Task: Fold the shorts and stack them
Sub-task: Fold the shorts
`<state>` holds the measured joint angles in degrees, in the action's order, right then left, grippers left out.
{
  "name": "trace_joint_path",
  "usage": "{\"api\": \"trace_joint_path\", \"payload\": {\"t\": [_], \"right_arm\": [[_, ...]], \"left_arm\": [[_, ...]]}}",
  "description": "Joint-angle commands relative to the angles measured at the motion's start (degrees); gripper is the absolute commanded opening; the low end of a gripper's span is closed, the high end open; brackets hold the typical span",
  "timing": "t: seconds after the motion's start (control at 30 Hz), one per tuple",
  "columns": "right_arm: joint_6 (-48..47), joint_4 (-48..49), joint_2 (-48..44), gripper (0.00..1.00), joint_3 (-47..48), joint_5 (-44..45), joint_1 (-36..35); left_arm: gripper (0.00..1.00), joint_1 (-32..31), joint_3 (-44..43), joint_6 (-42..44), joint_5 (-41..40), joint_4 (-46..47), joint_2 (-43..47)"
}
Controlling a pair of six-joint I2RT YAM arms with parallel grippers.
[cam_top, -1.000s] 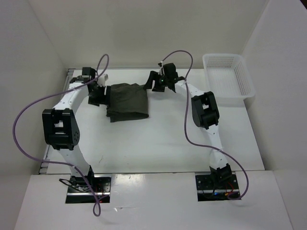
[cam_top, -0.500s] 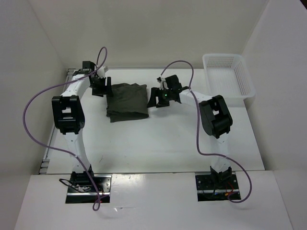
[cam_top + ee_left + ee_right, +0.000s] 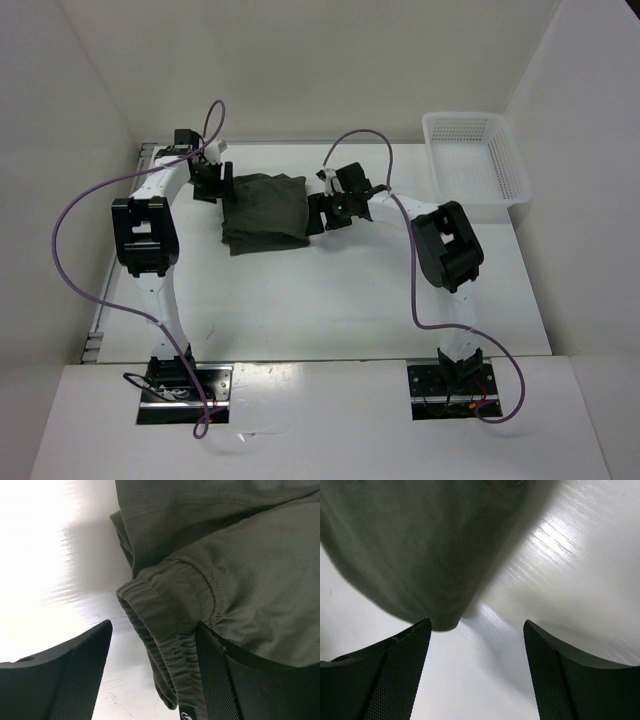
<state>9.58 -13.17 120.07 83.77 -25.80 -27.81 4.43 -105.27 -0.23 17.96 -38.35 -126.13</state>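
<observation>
The dark olive-green shorts (image 3: 264,211) lie folded in a rough rectangle on the white table, at the back middle. My left gripper (image 3: 213,184) is open at their far left corner. In the left wrist view the elastic waistband (image 3: 170,635) lies between the two fingers, against the right finger (image 3: 220,680). My right gripper (image 3: 318,212) is open at the shorts' right edge. In the right wrist view a blurred cloth corner (image 3: 415,555) hangs just beyond the left finger (image 3: 400,675), with bare table between the fingers.
A white plastic mesh basket (image 3: 475,158) stands at the back right corner of the table (image 3: 330,300). White walls close in the table on the left, back and right. Purple cables loop off both arms.
My right gripper has come toward the front from the back to the shorts' right edge. My left arm has drawn in, its gripper now at the far left corner.
</observation>
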Motion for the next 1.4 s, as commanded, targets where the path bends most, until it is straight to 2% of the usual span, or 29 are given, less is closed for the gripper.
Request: {"api": "trace_joint_path", "payload": {"t": [0.0, 0.03, 0.07, 0.1, 0.13, 0.17, 0.23, 0.43, 0.5, 0.6, 0.63, 0.73, 0.8, 0.97, 1.17, 1.3, 1.33, 1.37], "right_arm": [[-6.30, -1.59, -8.34, 0.80, 1.22, 0.40, 0.13], [-7.81, -3.25, -9.49, 0.82, 1.22, 1.27, 0.13], [-9.39, -4.14, -10.72, 0.84, 1.22, 2.50, 0.13], [-12.80, -5.02, -13.52, 0.86, 1.22, 5.30, 0.13], [-14.66, -6.68, -14.94, 0.91, 1.22, 6.54, 0.13], [-16.16, -7.39, -16.35, 0.93, 1.22, 7.77, 0.13], [-18.98, -8.10, -20.56, 0.97, 0.44, 11.28, 2.14], [-28.38, -11.26, -31.90, 0.99, -4.04, 20.77, 9.34], [-30.75, -11.26, -34.80, 0.99, -7.12, 23.77, 12.50], [-33.23, -11.26, -39.99, 0.99, -10.89, 26.41, 21.20], [-33.75, -10.74, -42.18, 0.99, -11.69, 26.42, 25.40], [-33.06, -9.43, -45.79, 0.99, -14.94, 27.12, 31.48], [-32.27, -8.89, -47.20, 0.99, -17.40, 27.12, 32.21], [-29.45, -8.36, -50.63, 0.99, -21.44, 25.28, 32.82], [-28.92, -9.68, -51.16, 0.99, -21.98, 24.75, 32.82], [-30.14, -14.77, -51.78, 0.99, -21.46, 18.97, 32.82], [-29.45, -17.04, -51.78, 0.99, -21.45, 19.47, 31.95], [-24.66, -17.07, -52.39, 0.99, -21.45, 21.13, 29.94]], "left_arm": [[0.75, -0.03, -0.81, 0.23, 1.82, 1.35, 4.04], [0.75, -0.03, -1.51, 0.23, 1.82, 1.35, 4.92], [0.79, -0.03, -2.04, 0.23, 1.82, 0.74, 5.62], [0.89, -0.03, -3.26, 0.23, 1.82, 0.73, 7.19], [0.90, -0.03, -3.88, 0.23, 1.82, 0.73, 8.08], [0.96, -0.03, -4.50, 0.23, 1.82, 0.21, 9.05], [1.00, -0.03, -5.90, 0.23, 2.34, 0.20, 12.21], [1.00, 0.50, -5.74, 0.23, -2.48, 0.99, 21.43], [1.00, 1.02, -2.67, 0.23, -7.39, 2.13, 26.27], [1.00, 3.47, 1.28, 0.23, -14.06, 4.42, 32.42], [1.00, 5.66, 4.61, 0.23, -15.39, 5.47, 33.74], [1.00, 11.02, 11.90, 0.23, -17.60, 7.66, 38.49], [1.00, 13.49, 15.00, 0.23, -19.96, 8.90, 41.04], [1.00, 14.82, 20.45, 0.23, -19.98, 9.43, 45.00], [1.00, 14.82, 21.60, 0.23, -19.98, 9.43, 47.64], [1.00, 15.35, 22.83, 0.23, -18.83, 9.43, 48.69], [1.00, 15.35, 22.83, 0.23, -18.83, 9.43, 48.69], [1.00, 15.35, 22.83, 0.23, -18.83, 9.43, 48.69]]}}
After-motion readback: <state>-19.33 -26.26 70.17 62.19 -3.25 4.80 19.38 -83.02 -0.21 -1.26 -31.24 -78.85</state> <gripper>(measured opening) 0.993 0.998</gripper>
